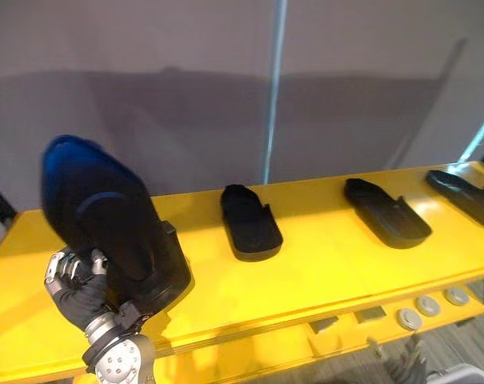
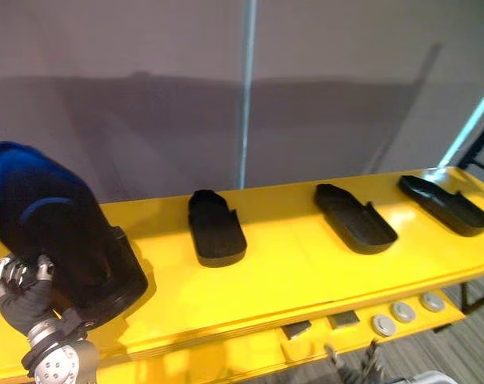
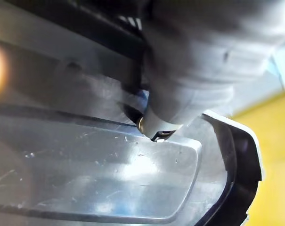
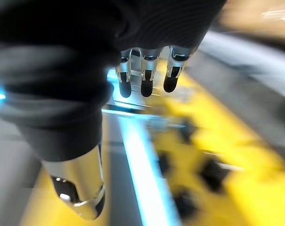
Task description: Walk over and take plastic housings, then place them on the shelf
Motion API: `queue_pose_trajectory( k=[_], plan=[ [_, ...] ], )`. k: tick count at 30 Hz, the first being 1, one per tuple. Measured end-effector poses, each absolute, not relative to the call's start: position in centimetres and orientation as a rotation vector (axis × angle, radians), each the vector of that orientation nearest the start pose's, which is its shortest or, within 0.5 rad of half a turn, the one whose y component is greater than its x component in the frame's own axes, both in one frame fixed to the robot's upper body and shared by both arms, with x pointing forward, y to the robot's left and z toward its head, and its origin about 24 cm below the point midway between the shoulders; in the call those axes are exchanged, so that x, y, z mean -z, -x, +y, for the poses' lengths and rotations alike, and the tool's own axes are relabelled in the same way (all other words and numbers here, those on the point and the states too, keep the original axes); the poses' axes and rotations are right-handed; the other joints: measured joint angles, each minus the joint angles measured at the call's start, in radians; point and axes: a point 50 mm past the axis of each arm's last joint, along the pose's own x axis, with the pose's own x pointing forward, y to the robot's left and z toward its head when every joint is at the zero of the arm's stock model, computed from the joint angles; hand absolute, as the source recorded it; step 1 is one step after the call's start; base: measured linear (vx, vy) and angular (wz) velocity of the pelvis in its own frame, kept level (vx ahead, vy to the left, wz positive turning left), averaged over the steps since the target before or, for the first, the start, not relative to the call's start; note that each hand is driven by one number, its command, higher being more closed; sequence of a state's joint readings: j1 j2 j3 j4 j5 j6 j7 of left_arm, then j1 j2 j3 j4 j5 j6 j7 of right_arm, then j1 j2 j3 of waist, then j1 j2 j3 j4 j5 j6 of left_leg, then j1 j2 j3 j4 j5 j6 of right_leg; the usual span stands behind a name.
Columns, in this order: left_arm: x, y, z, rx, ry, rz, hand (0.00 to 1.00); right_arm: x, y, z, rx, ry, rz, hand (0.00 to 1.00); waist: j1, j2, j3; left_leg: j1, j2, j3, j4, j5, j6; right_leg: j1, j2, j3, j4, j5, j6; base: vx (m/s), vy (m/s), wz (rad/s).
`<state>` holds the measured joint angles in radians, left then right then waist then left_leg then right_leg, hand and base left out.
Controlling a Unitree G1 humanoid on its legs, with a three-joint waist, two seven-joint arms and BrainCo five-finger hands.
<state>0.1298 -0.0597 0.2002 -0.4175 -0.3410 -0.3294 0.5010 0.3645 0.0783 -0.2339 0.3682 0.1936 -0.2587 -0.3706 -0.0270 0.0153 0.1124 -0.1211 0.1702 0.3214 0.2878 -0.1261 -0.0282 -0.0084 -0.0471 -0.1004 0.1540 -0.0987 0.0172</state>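
My left hand [image 1: 76, 286] is shut on the lower left edge of a large black plastic housing [image 1: 112, 224]. The housing stands tilted upward, with its lower end on the yellow shelf [image 1: 322, 268] at the left. In the left wrist view its glossy surface [image 3: 109, 174] lies right past my hand [image 3: 180, 66]. Three more black housings lie flat on the shelf: one in the middle [image 1: 250, 222], one further right [image 1: 386, 213] and one at the far right [image 1: 466, 194]. My right hand [image 4: 146, 70] hangs open below the shelf's front with nothing in it.
A grey wall rises right behind the shelf, with a thin vertical pole [image 1: 274, 88] in front of it. Round metal discs [image 1: 427, 305] and small blocks [image 1: 371, 314] sit on a lower ledge at the front right. Bare yellow surface lies between the housings.
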Motion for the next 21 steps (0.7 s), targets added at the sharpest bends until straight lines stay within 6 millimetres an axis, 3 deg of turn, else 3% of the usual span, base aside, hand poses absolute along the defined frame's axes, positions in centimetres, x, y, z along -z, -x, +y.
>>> queue_pose_trajectory(
  k=[1,4,5,6,7,8,9,10,11,13,17,18,19,20,21],
  plan=[
    [-12.1,-19.2,22.5,-0.711,0.488,-0.573,1.0,9.5,-10.3,-21.9,0.799,-0.151,0.536,0.0,0.008,0.0,0.001,-0.009,0.012,0.036,0.037,-0.008,0.011,0.003,-0.026,-0.02,0.014,-0.01,0.005,0.05,0.203,0.85],
    [-11.4,-19.9,22.5,-0.654,0.535,-0.552,1.0,11.3,-9.5,-22.0,0.791,-0.2,0.642,0.0,0.013,-0.014,-0.002,-0.057,0.056,0.007,0.18,-0.02,0.005,0.014,-0.129,-0.071,0.038,-0.014,0.009,0.03,0.295,0.68],
    [-11.0,-20.3,22.4,-0.628,0.542,-0.532,1.0,11.8,-9.0,-22.1,0.778,-0.194,0.674,0.0,0.012,-0.013,-0.009,-0.067,0.079,-0.033,0.197,-0.02,0.003,0.016,-0.166,-0.081,0.053,-0.023,0.024,0.02,0.308,0.58],
    [-11.0,-21.0,22.1,-0.571,0.547,-0.52,1.0,12.6,-8.2,-22.1,0.756,-0.186,0.733,0.0,0.014,-0.005,-0.016,-0.065,0.106,-0.129,0.193,-0.007,0.001,0.016,-0.197,-0.082,0.086,-0.05,0.069,0.04,0.436,0.59],
    [-11.0,-21.6,21.7,-0.514,0.543,-0.514,1.0,13.3,-7.1,-22.3,0.749,-0.179,0.796,0.0,0.017,0.018,-0.03,-0.06,0.116,-0.274,0.172,0.032,-0.053,0.006,-0.215,-0.075,0.12,-0.083,0.136,0.05,0.549,0.39],
    [-10.8,-21.8,21.6,-0.494,0.542,-0.505,1.0,13.7,-6.7,-22.4,0.746,-0.18,0.829,0.0,0.016,0.031,-0.038,-0.05,0.099,-0.322,0.168,-0.022,-0.134,0.003,-0.224,-0.071,0.131,-0.089,0.158,0.05,0.718,0.32],
    [-10.4,-22.5,21.5,-0.454,0.534,-0.473,1.0,14.5,-5.9,-22.0,0.76,-0.217,0.888,0.0,-0.001,0.024,-0.05,-0.039,0.076,-0.337,0.144,-0.112,-0.178,0.011,-0.244,-0.068,0.119,-0.091,0.161,0.02,0.646,0.25],
    [-10.0,-23.1,21.8,-0.428,0.506,-0.445,1.0,15.2,-5.4,-20.9,0.757,-0.255,0.942,0.0,-0.005,-0.023,-0.05,-0.036,0.031,-0.324,0.15,-0.111,-0.17,0.026,-0.281,-0.05,0.102,-0.083,0.158,0.01,0.552,0.37],
    [-9.3,-24.1,21.7,-0.391,0.479,-0.39,1.0,15.7,-4.6,-20.3,0.754,-0.277,0.99,0.0,-0.01,-0.055,-0.06,-0.036,-0.004,-0.327,0.156,-0.117,-0.16,0.048,-0.304,-0.044,0.066,-0.025,0.165,-0.02,0.422,0.21],
    [-9.2,-25.5,20.9,-0.302,0.458,-0.342,1.0,16.0,-3.8,-20.3,0.763,-0.286,1.03,0.0,-0.011,-0.061,-0.064,-0.036,-0.023,-0.32,0.157,-0.12,-0.14,0.043,-0.32,-0.038,0.051,0.072,0.178,-0.03,0.374,-0.04],
    [-11.1,-27.5,19.0,-0.101,0.441,-0.381,1.0,16.1,-4.5,-20.9,0.732,-0.284,1.038,0.0,-0.009,-0.047,-0.068,-0.007,-0.033,-0.212,0.019,-0.04,-0.071,-0.07,-0.312,-0.018,0.021,0.264,0.056,-0.07,0.246,-0.63],
    [-10.9,-28.2,18.7,-0.069,0.438,-0.363,1.0,16.1,-4.5,-20.8,0.713,-0.279,1.046,0.0,-0.027,-0.042,-0.065,0.017,-0.033,-0.194,-0.033,-0.008,-0.061,-0.083,-0.259,0.029,0.069,0.188,0.132,-0.05,0.102,-0.46],
    [-10.7,-28.5,18.6,-0.063,0.443,-0.347,1.0,16.2,-4.4,-20.7,0.704,-0.28,1.053,0.0,-0.037,-0.041,-0.064,0.032,-0.034,-0.193,-0.059,0.007,-0.059,-0.083,-0.225,0.052,0.097,0.14,0.152,-0.08,0.043,-0.29],
    [-10.3,-29.0,18.4,-0.061,0.466,-0.313,1.0,16.3,-4.1,-20.6,0.699,-0.288,1.067,0.0,-0.057,-0.037,-0.061,0.049,-0.034,-0.186,-0.093,0.028,-0.057,-0.081,-0.172,0.093,0.121,0.059,0.147,-0.08,-0.047,-0.1],
    [-10.1,-29.5,18.2,-0.048,0.493,-0.291,1.0,16.4,-4.1,-20.7,0.68,-0.281,1.074,0.0,-0.07,-0.037,-0.06,0.045,-0.048,-0.186,-0.109,0.042,-0.056,-0.076,-0.151,0.096,0.111,0.014,0.129,-0.1,-0.053,-0.08]
  ],
)
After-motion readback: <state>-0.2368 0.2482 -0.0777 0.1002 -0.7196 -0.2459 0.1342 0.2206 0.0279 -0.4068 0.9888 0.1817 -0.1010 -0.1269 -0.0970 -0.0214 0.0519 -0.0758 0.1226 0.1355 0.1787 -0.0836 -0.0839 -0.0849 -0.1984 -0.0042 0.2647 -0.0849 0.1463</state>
